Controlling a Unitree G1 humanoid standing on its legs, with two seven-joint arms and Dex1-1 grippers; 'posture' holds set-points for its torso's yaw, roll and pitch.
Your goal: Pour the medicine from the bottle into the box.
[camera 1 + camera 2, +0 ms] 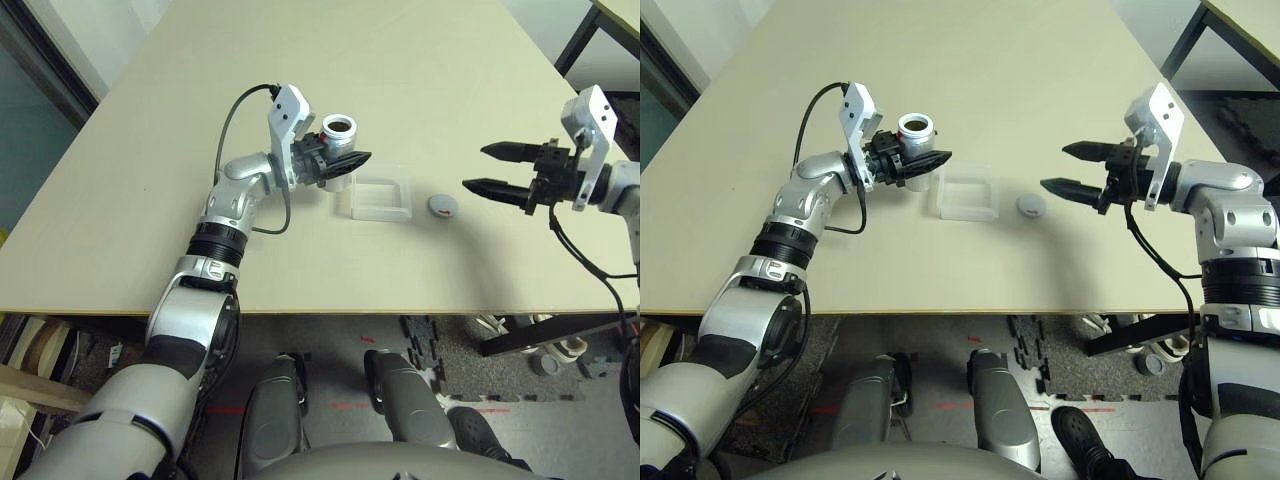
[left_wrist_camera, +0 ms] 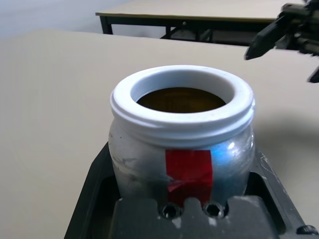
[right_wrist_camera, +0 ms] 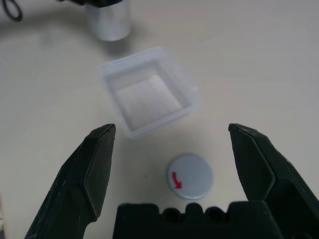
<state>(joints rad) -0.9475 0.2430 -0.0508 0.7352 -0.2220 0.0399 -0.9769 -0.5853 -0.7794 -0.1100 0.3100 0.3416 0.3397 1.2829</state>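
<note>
The cap (image 1: 443, 206) is already off and lies flat on the table (image 1: 420, 90), just right of the box (image 1: 381, 196), so the opening step looks done and the pour itself is what remains. The left gripper (image 1: 335, 166) clamps the bottle (image 1: 338, 136) around its body, with the bottle upright and its open white mouth facing up, held just left of the box and slightly farther back. In the left wrist view a brownish-yellow mass sits inside the mouth, which I take to be the medicine (image 2: 180, 99); no single pill can be made out. The box looks empty in the right wrist view, so nothing has been poured yet. The right gripper (image 1: 1072, 169) hangs to the right of the cap with its 2 fingers spread wide and nothing between them. By my reading, the bottle must next move over the box and tip toward it.
</note>
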